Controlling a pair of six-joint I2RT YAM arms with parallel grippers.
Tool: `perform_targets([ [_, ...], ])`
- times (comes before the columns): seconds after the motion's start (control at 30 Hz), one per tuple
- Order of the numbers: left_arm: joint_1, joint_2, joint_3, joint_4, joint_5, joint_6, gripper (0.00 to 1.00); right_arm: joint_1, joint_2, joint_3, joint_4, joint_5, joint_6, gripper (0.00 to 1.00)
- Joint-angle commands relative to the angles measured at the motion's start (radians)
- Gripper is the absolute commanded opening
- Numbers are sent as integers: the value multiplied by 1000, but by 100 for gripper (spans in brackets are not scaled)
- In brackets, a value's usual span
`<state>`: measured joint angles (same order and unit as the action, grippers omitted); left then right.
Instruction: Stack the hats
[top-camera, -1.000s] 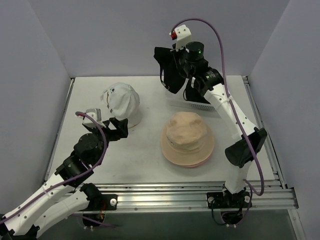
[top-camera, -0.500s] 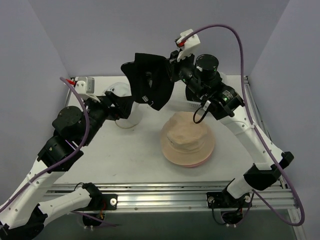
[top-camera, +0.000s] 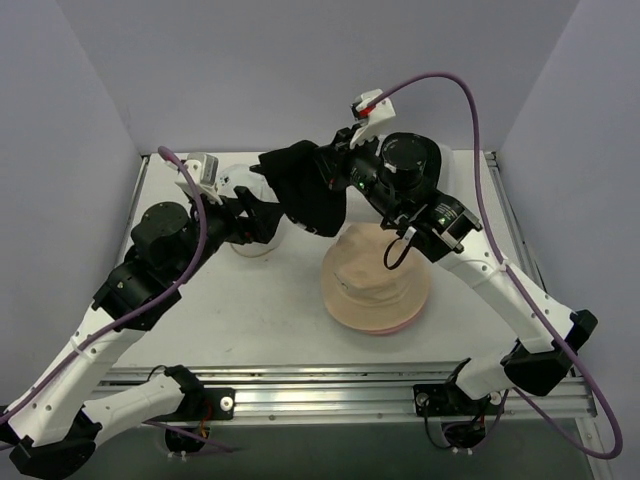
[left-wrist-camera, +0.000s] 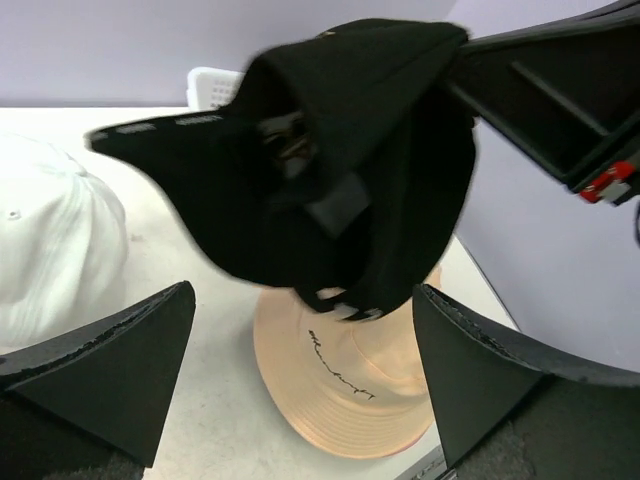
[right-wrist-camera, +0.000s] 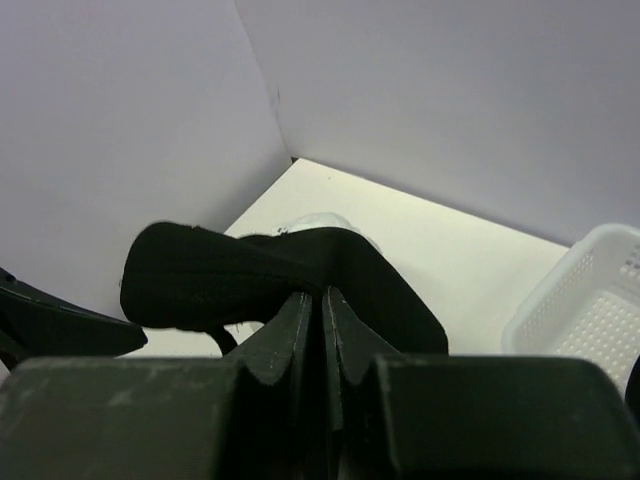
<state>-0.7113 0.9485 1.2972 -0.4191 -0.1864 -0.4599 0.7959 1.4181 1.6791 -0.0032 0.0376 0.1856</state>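
My right gripper (top-camera: 332, 172) is shut on a black cap (top-camera: 305, 192), which hangs in the air over the back left of the table. In the right wrist view its jaws (right-wrist-camera: 322, 296) pinch the cap's fabric (right-wrist-camera: 240, 275). My left gripper (top-camera: 258, 216) stands open just left of the black cap (left-wrist-camera: 330, 150), with nothing between its fingers (left-wrist-camera: 110, 365). A white cap (left-wrist-camera: 40, 250) sits on the table, mostly hidden in the top view (top-camera: 238, 183). A tan bucket hat (top-camera: 375, 285) lies at centre right, with a pink rim (top-camera: 397, 327) showing under it.
A white mesh basket (right-wrist-camera: 590, 320) stands at the back right, largely hidden behind the right arm in the top view. Grey walls close in the table on three sides. A metal rail (top-camera: 330, 385) runs along the near edge.
The right arm swung the black cap from above the basket leftward and up over the white cap. The left arm rose and reached back toward the black cap, still open.
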Motion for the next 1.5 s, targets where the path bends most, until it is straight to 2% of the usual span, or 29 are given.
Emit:
perform_targets([
  [0.0,7,9,-24,108,83,3,99,14,-59,-28,149,24,66,0],
  [0.17,9,62,-36,126,81,-19,100,43,-58,-65,212,61,126,0],
  [0.2,9,68,-33,122,68,-22,93,52,-54,-70,229,70,138,0],
  [0.37,10,72,-38,85,-74,-33,87,101,-65,-111,288,134,164,0],
  [0.63,16,65,-67,105,-96,-10,80,146,-82,-159,356,185,176,0],
  [0.67,21,70,-65,97,-99,-11,75,147,-81,-160,358,189,173,0],
  [0.77,23,65,-70,86,-125,-14,68,147,-74,-156,344,214,167,0],
  [1.03,21,29,-107,106,-136,-10,63,147,-85,-160,328,252,141,0],
  [1.47,26,10,-124,123,-160,1,64,146,-76,-148,293,263,114,0],
])
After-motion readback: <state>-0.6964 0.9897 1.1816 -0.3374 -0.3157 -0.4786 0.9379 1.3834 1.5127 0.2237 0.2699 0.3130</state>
